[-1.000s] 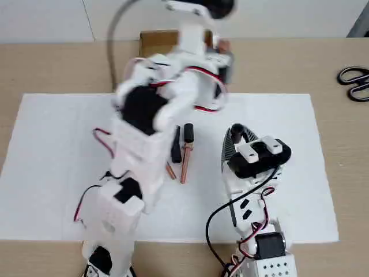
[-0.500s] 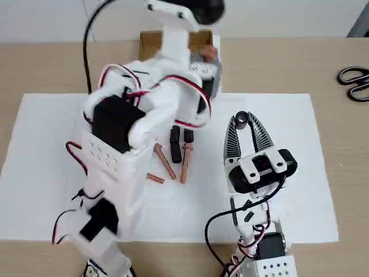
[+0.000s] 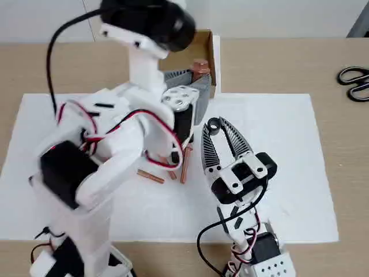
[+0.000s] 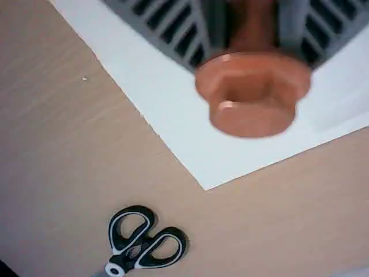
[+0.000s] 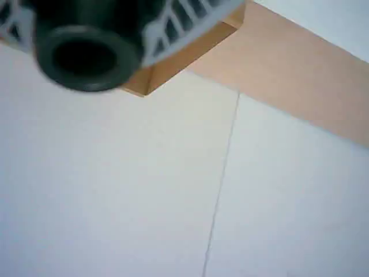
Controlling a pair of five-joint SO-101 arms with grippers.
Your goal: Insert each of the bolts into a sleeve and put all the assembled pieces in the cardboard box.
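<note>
Bolt [image 3: 200, 67], copper-coloured: pinched between the grey fingers of the left tool [image 3: 195, 75], hexagonal head pointing outward, held just in front of the cardboard box [image 3: 209, 43].
Sleeve [image 3: 214, 124], black: clamped at the fingertips of the right tool [image 3: 217, 130], above the white paper sheet [image 3: 277, 144], with its open bore facing the right wrist view.
Loose bolts, three [image 3: 151, 176] [image 3: 185, 163]: lying on the sheet beside the left arm.
Scissors [image 3: 354, 82]: on the bare tabletop [image 3: 277, 63], well apart from the rest.
</note>
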